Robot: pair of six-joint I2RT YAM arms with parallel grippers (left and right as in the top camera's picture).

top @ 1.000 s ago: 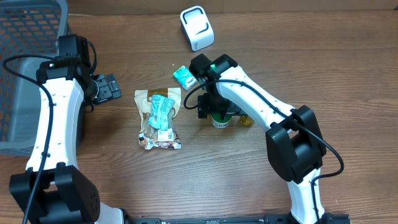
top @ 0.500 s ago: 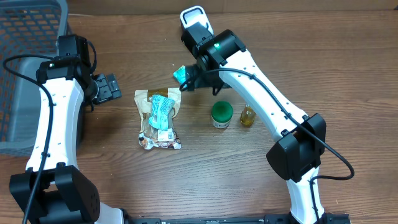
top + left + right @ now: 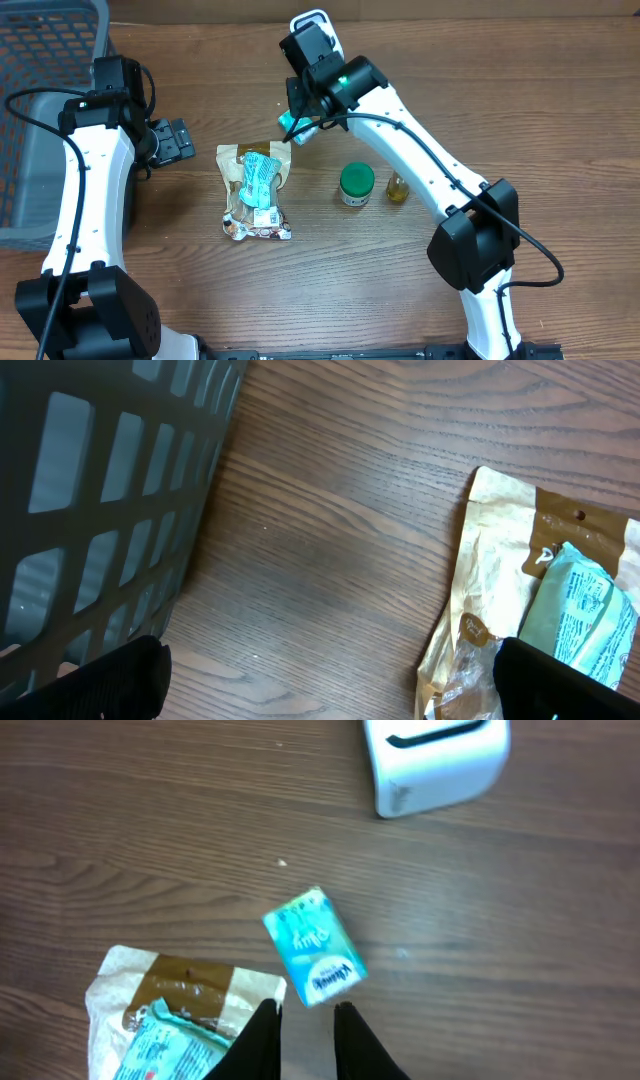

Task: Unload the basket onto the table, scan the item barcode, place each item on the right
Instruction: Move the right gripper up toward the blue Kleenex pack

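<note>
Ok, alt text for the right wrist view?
A small teal packet lies on the wooden table, just beyond the nearly closed fingers, which hold nothing. A white scanner sits farther off; a tan snack bag lies lower left.

My workplace: mock shop checkout on test bench. Evidence: wood-grain table (image 3: 560,120), grey plastic shopping basket (image 3: 40,60) at edge, white barcode scanner (image 3: 316,45), packaged groceries: snack bag (image 3: 255,195), tissue pack (image 3: 310,948), green-lidded jar (image 3: 357,183).
</note>
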